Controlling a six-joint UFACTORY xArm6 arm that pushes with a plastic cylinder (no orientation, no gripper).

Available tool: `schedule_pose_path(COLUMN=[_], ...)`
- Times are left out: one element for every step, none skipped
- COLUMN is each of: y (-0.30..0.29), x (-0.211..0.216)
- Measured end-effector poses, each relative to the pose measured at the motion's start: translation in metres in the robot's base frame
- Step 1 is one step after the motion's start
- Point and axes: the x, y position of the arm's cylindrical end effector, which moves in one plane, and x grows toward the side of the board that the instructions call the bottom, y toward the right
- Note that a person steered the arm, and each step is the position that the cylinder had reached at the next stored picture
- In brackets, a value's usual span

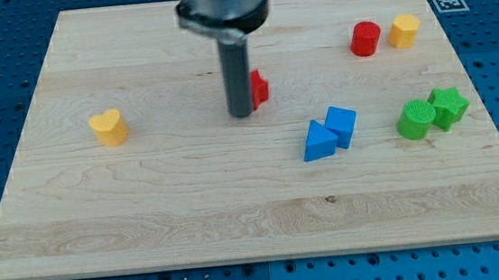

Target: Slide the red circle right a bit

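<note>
The red circle (366,38) is a short red cylinder near the view's top right, just left of a yellow hexagon block (405,30). My tip (242,114) is the lower end of the dark rod near the board's middle top. It stands far to the left of the red circle. A second red block (259,87) sits right beside the rod on its right, partly hidden by it; its shape cannot be made out.
A yellow heart block (108,127) lies at the view's left. Two blue blocks (319,141) (341,125) touch right of centre. A green cylinder (415,119) and a green star (448,106) touch at the right. The wooden board (147,212) lies on a blue perforated table.
</note>
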Motion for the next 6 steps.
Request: schedule_pose_path(y=[0.04, 0.043, 0.043, 0.07, 0.125, 0.191], x=[-0.081, -0.097, -0.092, -0.076, -0.07, -0.064])
